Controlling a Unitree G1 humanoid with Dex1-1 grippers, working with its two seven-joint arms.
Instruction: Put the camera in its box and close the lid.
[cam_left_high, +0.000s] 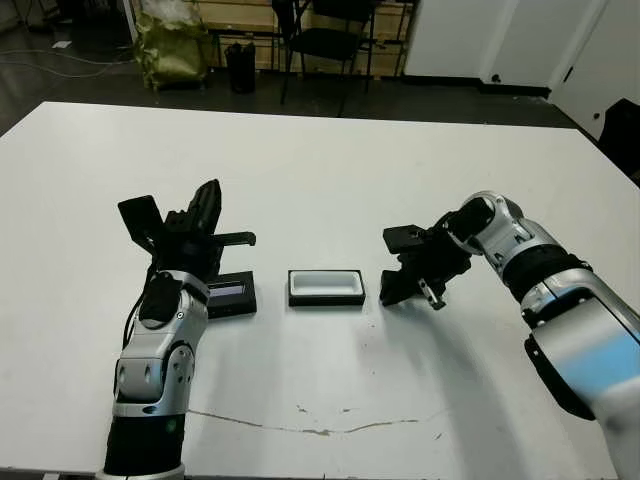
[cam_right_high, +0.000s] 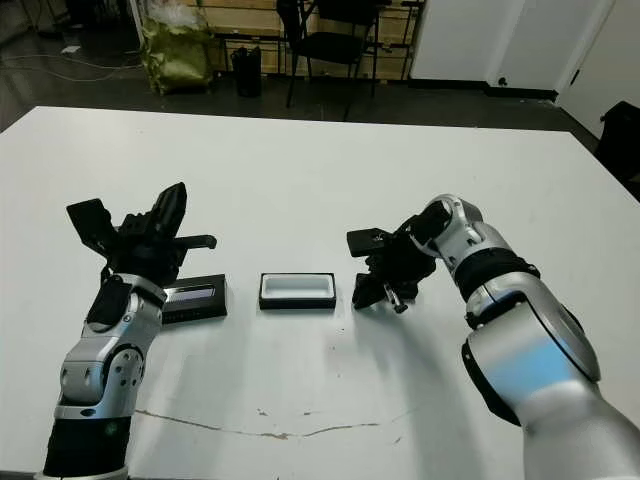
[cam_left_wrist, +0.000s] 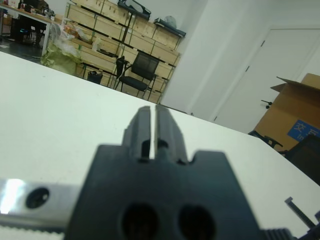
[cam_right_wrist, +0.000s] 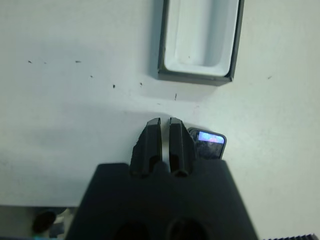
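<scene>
The shallow black box with white lining (cam_left_high: 326, 286) lies open at table centre. The slim, rigid, likely light black bar camera (cam_right_wrist: 208, 142) lies at its 3 o'clock, under the right gripper (cam_right_wrist: 165, 135), fingers together. Grasp across its narrow sides. The flat black lid with pale strip (cam_right_high: 194, 297) lies at 9 o'clock; the left gripper (cam_left_wrist: 153, 125) is raised, fingers together.

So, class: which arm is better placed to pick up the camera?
Right. The right gripper hangs low beside the camera, just off the box; the left gripper is raised near the lid, on the box's far side.
</scene>
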